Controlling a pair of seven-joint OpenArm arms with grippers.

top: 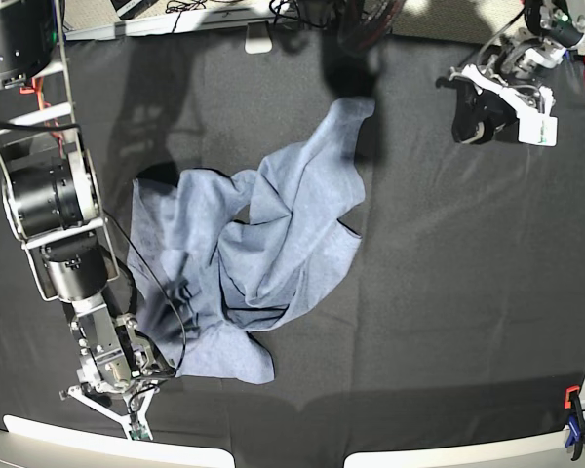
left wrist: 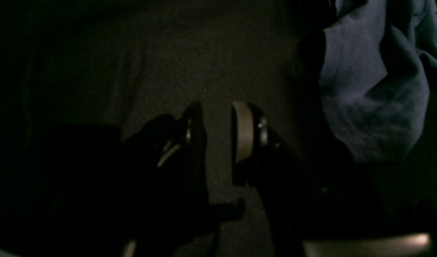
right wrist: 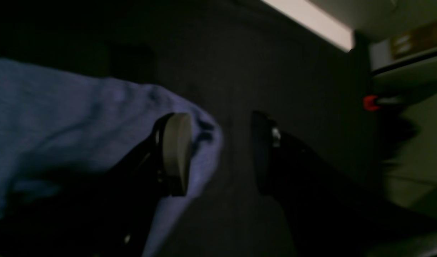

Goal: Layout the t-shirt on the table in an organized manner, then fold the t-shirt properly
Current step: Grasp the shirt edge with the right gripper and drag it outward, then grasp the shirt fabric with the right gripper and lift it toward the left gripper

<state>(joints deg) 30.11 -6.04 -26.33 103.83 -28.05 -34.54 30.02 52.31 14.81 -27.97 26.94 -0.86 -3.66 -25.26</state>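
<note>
The shirt (top: pixel 263 253) lies bunched and twisted on the table (top: pixel 448 322), not yet laid out: one long lobe runs up and away, a rumpled mass sits in the middle, and a corner ends at the near edge.

The right gripper (right wrist: pixel 218 153) stands wide and holds nothing. A rounded fold of shirt lies against the inner face of one pad (right wrist: pixel 175 153) and pokes a little way into the gap; the other jaw is over bare table. So the cloth is at and to one side of this gripper, not pinched.

The left gripper (left wrist: pixel 218 132) hangs over bare table with its jaws narrowly apart and nothing between them. The shirt is off to one side of it and further ahead, well apart in the base view.

As a judgement: this is light, limp cotton. It will drape, drag and wrinkle when pulled, and a single pinch will lift only a peak, with the rest trailing. It is not fragile or slippery, and it may catch slightly on the black table cover. The best holds are probably hems and seams at two spread points, such as both shoulders or both bottom corners, so it can be stretched flat. Which corner is near the right gripper I cannot tell; the folds hide collar and sleeves
</note>
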